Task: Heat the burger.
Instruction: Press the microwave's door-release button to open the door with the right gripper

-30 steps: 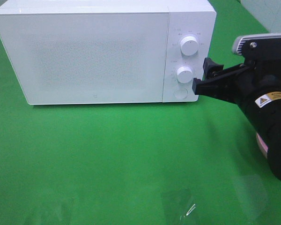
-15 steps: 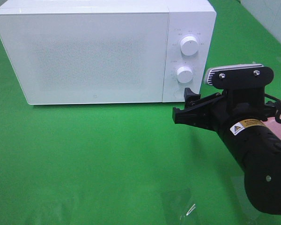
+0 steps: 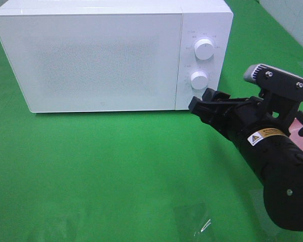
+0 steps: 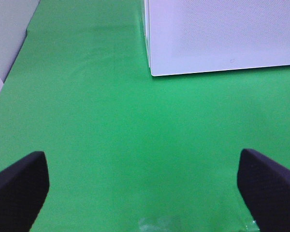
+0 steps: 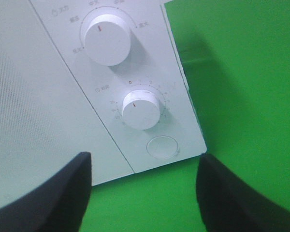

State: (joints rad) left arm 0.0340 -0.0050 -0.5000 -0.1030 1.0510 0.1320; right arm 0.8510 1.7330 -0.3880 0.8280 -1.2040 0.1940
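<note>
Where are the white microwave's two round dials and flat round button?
Upper round white dial [image 5: 107, 39]: right wrist view, face centre.
Lower round white dial [image 5: 140, 108]: right wrist view, face centre.
Flat round white button [image 5: 162, 147]: right wrist view, middle.

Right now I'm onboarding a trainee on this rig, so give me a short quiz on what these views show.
1. True or false: the microwave door is shut.
2. The right gripper is nearest to: A the upper knob, B the round button, C the door's far corner.
3. How do the left gripper jaws stand?
Key: 1 true; 2 B; 3 wide open, nothing between them.
</note>
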